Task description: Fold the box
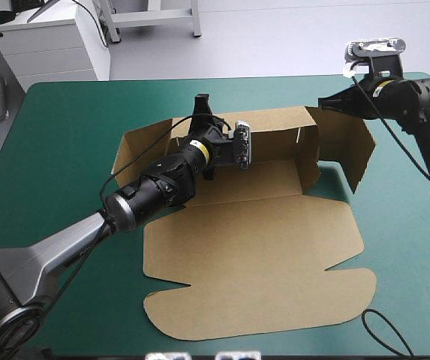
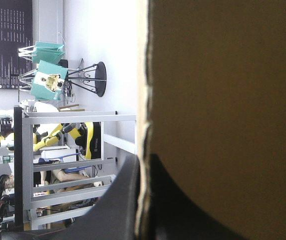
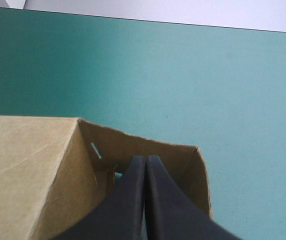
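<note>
The brown box (image 1: 252, 255) lies mid-table with its lid flat toward the front edge and its back and side walls raised. My left gripper (image 1: 202, 105) is at the top edge of the back wall. In the left wrist view the gripper (image 2: 142, 165) is shut on the box (image 2: 222, 75), with the board's edge running between the black fingers. My right gripper (image 1: 326, 101) hovers at the box's far right corner, beside the angled right flap (image 1: 350, 146). In the right wrist view the gripper (image 3: 145, 159) is shut in one pointed arch just over that open corner of the box (image 3: 28, 165), with no board seen between its fingers.
Bare teal-green cover (image 1: 57, 135) lies left of the box and also beyond its far side (image 3: 192, 75). A white cabinet (image 1: 46, 41) stands past the table's far left corner.
</note>
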